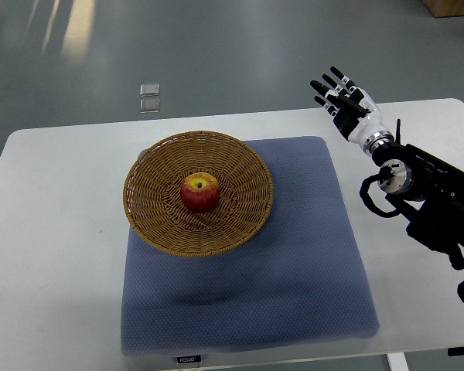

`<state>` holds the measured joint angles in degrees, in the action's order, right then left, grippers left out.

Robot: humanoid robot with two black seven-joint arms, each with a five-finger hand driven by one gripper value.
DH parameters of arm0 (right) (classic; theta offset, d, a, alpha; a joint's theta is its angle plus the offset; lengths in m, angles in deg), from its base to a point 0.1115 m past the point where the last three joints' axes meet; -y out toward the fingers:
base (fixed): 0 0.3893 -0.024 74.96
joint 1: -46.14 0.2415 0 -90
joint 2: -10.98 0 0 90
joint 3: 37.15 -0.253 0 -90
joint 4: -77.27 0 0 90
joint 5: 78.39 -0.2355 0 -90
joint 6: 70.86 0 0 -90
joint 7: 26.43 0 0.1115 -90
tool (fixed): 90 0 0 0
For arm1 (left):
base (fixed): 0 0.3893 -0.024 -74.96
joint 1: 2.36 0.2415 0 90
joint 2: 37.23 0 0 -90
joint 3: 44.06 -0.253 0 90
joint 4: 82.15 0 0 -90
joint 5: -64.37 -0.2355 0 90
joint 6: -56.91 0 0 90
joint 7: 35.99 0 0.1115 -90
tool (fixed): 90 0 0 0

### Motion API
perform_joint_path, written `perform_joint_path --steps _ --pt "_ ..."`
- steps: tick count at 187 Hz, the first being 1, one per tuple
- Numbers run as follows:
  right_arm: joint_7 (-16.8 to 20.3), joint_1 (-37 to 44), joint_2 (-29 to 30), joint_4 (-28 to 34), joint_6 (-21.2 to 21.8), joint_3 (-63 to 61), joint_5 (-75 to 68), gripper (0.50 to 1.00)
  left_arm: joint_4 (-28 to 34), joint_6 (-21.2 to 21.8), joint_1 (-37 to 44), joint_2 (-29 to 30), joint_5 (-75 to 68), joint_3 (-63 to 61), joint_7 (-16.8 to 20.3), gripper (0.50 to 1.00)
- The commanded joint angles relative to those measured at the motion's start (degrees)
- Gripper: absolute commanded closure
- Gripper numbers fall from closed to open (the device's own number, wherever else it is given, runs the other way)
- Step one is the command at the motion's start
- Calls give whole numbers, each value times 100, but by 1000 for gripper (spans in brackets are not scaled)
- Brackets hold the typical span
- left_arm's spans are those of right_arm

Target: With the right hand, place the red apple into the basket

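Observation:
A red apple with a yellowish patch at the stem sits upright in the middle of a round wicker basket. The basket stands on the left part of a blue-grey mat. My right hand is far to the upper right of the basket, over the table's back edge. Its fingers are spread and point away, and it holds nothing. Its black forearm comes in from the right edge. The left arm is out of view.
The mat lies on a white table. Two small clear squares lie on the grey floor behind the table. A wooden box corner shows at the top right.

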<state>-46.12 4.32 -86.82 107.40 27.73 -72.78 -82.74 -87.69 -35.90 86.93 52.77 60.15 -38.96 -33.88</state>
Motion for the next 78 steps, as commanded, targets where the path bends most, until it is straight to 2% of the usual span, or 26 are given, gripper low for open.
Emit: perform_joint_path --steps 1,78 --pt "-26 -11 85 1 -6 -102 4 576 0 0 0 0 0 0 0 500" --pt "-70 -98 103 1 -50 -102 48 576 0 0 0 0 0 0 0 500"
